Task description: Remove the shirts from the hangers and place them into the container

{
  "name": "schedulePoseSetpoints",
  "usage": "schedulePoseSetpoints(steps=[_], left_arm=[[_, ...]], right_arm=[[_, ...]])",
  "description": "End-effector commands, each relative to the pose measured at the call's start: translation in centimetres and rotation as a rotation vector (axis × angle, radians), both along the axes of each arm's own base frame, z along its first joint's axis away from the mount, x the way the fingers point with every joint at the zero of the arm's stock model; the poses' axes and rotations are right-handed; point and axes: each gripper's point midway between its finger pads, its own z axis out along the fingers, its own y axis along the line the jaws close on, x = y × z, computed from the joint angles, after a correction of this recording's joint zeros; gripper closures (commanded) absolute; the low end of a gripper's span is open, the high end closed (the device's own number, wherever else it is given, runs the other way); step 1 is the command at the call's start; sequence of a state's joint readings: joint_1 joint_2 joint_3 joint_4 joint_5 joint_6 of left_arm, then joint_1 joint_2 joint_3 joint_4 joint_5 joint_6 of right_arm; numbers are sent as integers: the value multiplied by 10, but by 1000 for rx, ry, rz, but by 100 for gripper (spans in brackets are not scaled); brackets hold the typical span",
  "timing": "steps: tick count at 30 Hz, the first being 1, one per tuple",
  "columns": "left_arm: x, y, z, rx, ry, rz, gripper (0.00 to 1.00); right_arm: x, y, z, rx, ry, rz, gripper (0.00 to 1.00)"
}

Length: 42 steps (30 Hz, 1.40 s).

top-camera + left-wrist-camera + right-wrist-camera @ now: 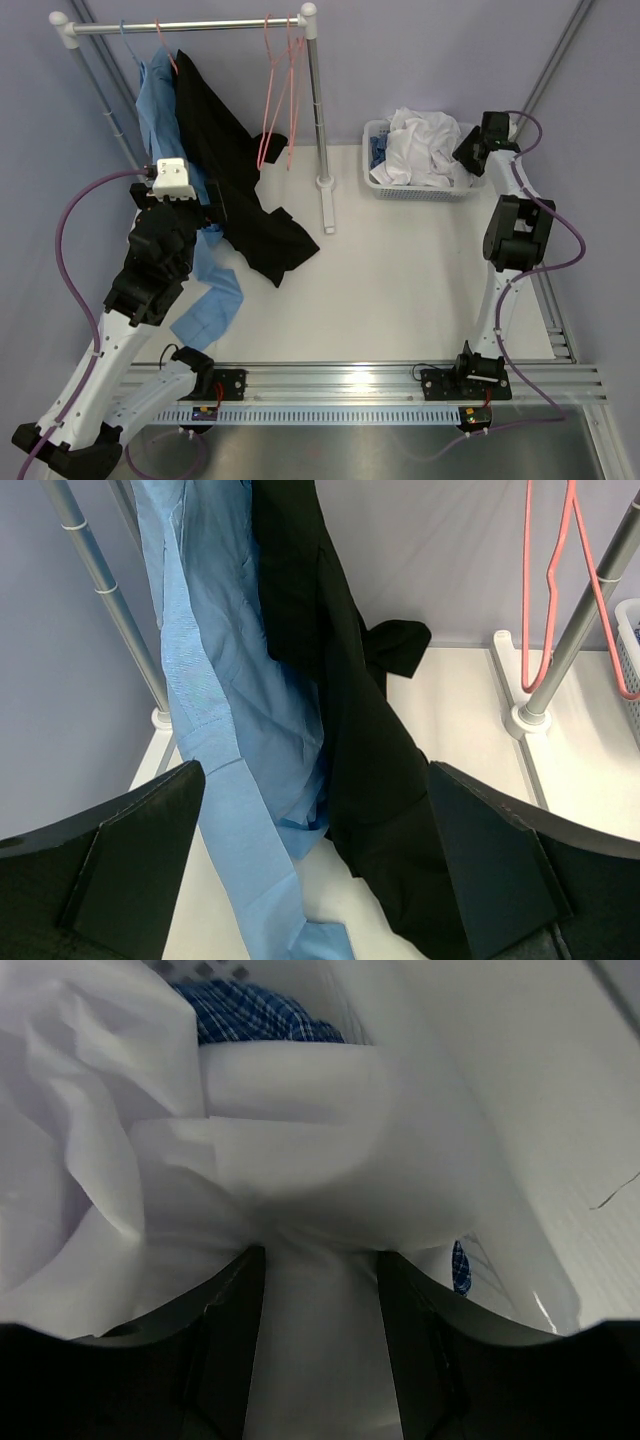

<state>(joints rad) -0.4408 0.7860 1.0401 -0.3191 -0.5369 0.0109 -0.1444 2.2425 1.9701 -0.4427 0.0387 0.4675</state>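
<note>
A black shirt (240, 190) and a light blue shirt (160, 110) hang from the left end of the rack, their tails trailing on the table. My left gripper (208, 205) is open right in front of them, with the black shirt (350, 730) and the light blue shirt (230, 710) lying between its spread fingers, untouched. Empty pink hangers (275, 100) dangle at the rack's right end. The white container (375, 182) holds a white shirt (425, 150) on top of a blue checked shirt (250, 1015). My right gripper (320, 1260) is down in the container, part open over the white shirt (300, 1110).
The rack's right pole (315, 100) and its foot (326, 210) stand between the hanging shirts and the container. The rack's left poles (110, 610) rise close beside the left gripper. A metal rail (400, 375) runs along the near table edge.
</note>
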Motion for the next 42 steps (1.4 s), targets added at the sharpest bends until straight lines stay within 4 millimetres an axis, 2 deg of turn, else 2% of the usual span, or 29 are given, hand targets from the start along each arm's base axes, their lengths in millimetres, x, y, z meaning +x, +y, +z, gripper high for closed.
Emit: schedulePoseSetpoints(steps=[1, 3, 7, 10, 12, 13, 15, 16, 18, 19, 21, 22, 23, 24, 25, 26, 27, 28, 29, 30, 31, 32, 33, 34, 35, 36, 39, 40, 42], left_arm=[[0, 0, 18, -36, -70, -2, 1], [0, 0, 19, -37, -72, -2, 1], [0, 1, 19, -37, -73, 2, 1], [-1, 2, 20, -38, -77, 5, 1], [-2, 2, 21, -38, -78, 2, 1], [-3, 3, 22, -42, -84, 4, 1], [-4, 3, 23, -44, -87, 4, 1], [-5, 3, 24, -46, -91, 2, 1], [-6, 4, 26, -46, -95, 4, 1], [-6, 5, 27, -49, -98, 4, 1], [-8, 5, 27, -52, -101, 2, 1], [-8, 5, 29, -55, -105, 1, 1], [-9, 5, 30, -56, -108, 1, 1], [-9, 4, 31, -58, -112, -7, 1], [-10, 4, 32, -59, -114, -10, 1], [-11, 4, 33, -59, -114, -15, 1], [-13, 4, 36, -61, -119, -18, 1], [-14, 4, 38, -62, -121, -23, 1], [-15, 5, 39, -62, -121, -21, 1], [-18, 6, 46, -67, -132, -23, 1], [-20, 6, 48, -67, -130, -24, 1], [-22, 6, 49, -89, -123, -24, 1], [-25, 6, 51, -93, -123, -29, 1], [-31, 9, 59, -110, -143, -31, 1], [-35, 10, 57, -111, -138, -34, 1], [-42, 11, 60, -128, -154, -43, 1], [-55, 16, 54, -143, -146, -46, 1], [-65, 20, 56, -158, -162, -46, 1], [-72, 24, 41, -156, -136, -38, 1]], right_arm=[[0, 35, -10, 58, 29, 88, 43], [-7, 44, -26, 65, 86, 106, 42], [-9, 45, -30, 64, 111, 108, 42], [-9, 38, -1, 18, 63, 102, 42], [-11, 29, 36, -44, 6, 80, 41], [-14, 26, 65, -66, -38, 70, 40], [-20, 17, 94, -119, -78, 50, 38], [-28, 15, 124, -139, -125, 38, 37], [-39, 7, 149, -187, -155, 10, 34], [-51, 5, 177, -205, -198, -3, 33], [-68, -1, 194, -244, -213, -30, 28], [-85, -1, 222, -255, -265, -41, 25], [-95, -2, 230, -266, -279, -51, 23], [-106, -3, 226, -273, -267, -54, 18], [-128, -1, 253, -281, -327, -63, 16], [-139, 0, 260, -284, -347, -63, 14], [-152, 2, 248, -281, -325, -56, 11], [-177, 5, 278, -287, -409, -63, 9], [-189, 7, 282, -285, -429, -58, 7], [-201, 9, 272, -281, -420, -54, 5], [-228, 13, 294, -284, -488, -54, 4], [-239, 16, 298, -278, -508, -46, 3], [-252, 19, 290, -272, -503, -41, 2], [-278, 22, 307, -275, -565, -43, 1], [-289, 23, 308, -277, -581, -46, 1], [-312, 24, 311, -284, -609, -52, 1], [-344, 19, 304, -301, -625, -97, 1], [-364, 22, 313, -299, -679, -104, 1], [-377, 26, 307, -272, -716, -106, 1]])
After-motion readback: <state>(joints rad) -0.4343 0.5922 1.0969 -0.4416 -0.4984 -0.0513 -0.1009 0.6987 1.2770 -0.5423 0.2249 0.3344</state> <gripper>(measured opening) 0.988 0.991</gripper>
